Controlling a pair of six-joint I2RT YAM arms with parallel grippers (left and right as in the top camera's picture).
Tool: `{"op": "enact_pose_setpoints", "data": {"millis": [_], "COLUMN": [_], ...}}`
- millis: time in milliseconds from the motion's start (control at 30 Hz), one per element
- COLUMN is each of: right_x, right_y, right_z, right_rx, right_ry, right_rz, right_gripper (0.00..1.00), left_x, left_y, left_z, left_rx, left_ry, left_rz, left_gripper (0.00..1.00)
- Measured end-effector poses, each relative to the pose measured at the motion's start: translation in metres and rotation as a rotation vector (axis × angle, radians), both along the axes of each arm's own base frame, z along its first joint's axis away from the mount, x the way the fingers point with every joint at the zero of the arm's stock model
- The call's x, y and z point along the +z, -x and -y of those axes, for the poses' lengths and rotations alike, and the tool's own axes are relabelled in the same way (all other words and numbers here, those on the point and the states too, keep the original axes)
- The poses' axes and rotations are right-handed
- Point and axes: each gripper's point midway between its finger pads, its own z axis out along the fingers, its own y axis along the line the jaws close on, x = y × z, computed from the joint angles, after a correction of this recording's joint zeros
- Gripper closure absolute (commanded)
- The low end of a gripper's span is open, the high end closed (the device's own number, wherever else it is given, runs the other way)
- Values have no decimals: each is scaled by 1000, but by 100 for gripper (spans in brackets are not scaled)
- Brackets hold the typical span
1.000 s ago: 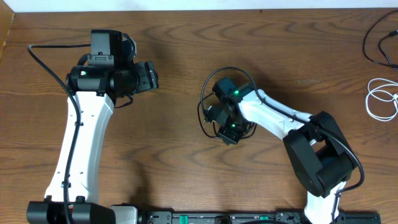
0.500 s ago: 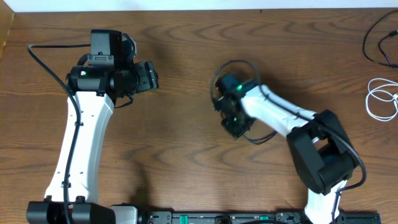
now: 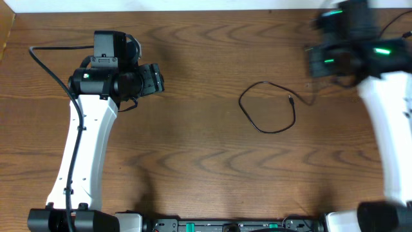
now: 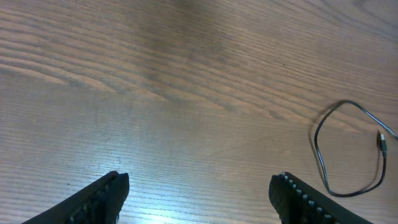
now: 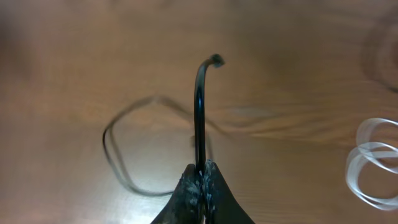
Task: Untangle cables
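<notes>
A thin black cable [image 3: 267, 108] lies in a loose loop on the wooden table right of centre. It also shows in the left wrist view [image 4: 348, 149] and, blurred, in the right wrist view [image 5: 124, 162]. My right gripper [image 5: 200, 177] is shut on a black cable [image 5: 199, 106] that stands up from the jaws and ends in a small bent tip. I cannot tell whether that is the same cable as the loop. In the overhead view the right gripper [image 3: 320, 61] is blurred at the far right. My left gripper [image 3: 158, 78] is open and empty at the left, far from the loop; its jaws [image 4: 202, 199] hang above bare wood.
A coiled white cable [image 5: 373, 168] lies at the right of the right wrist view; the right arm hides it from overhead. Another black cable [image 3: 394, 24] runs off the table's far right corner. The left arm [image 3: 84, 148] spans the left side.
The right arm swung from the table's centre up to the far right corner with a black cable in its jaws. A loose black loop now lies where it was. The left arm stayed still.
</notes>
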Motion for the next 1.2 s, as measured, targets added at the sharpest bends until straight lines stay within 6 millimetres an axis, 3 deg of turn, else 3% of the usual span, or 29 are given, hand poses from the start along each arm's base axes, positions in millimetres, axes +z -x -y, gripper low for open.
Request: {"op": "enact_pose_setpoints", "data": {"millis": [100, 200, 400, 600, 767, 933, 1033, 1100, 1200], "right_x": [31, 48, 87, 125, 150, 154, 126, 99, 51], "right_y": [11, 27, 76, 118, 137, 129, 110, 95, 68], "right_z": [56, 112, 237, 323, 356, 367, 375, 375, 364], "right_rx": [-156, -324, -774, -1102, -1221, -1234, -1227, -1210, -1137], "right_ry": [-12, -6, 19, 17, 12, -3, -37, -86, -174], "right_rz": [82, 132, 300, 520, 666, 709, 634, 554, 404], "right_gripper": [99, 99, 98, 97, 97, 98, 94, 75, 57], "left_x": [0, 0, 0, 0, 0, 1, 1, 2, 2], "left_y": [0, 0, 0, 0, 0, -2, -2, -3, -3], "left_z": [0, 0, 0, 0, 0, 0, 0, 0, 0], "left_rx": [0, 0, 0, 0, 0, -1, -2, -2, -2], "left_ry": [0, 0, 0, 0, 0, 0, 0, 0, 0], "left_rz": [0, 0, 0, 0, 1, 10, 11, 13, 15], "left_gripper": [23, 23, 23, 23, 23, 23, 23, 23, 23]}}
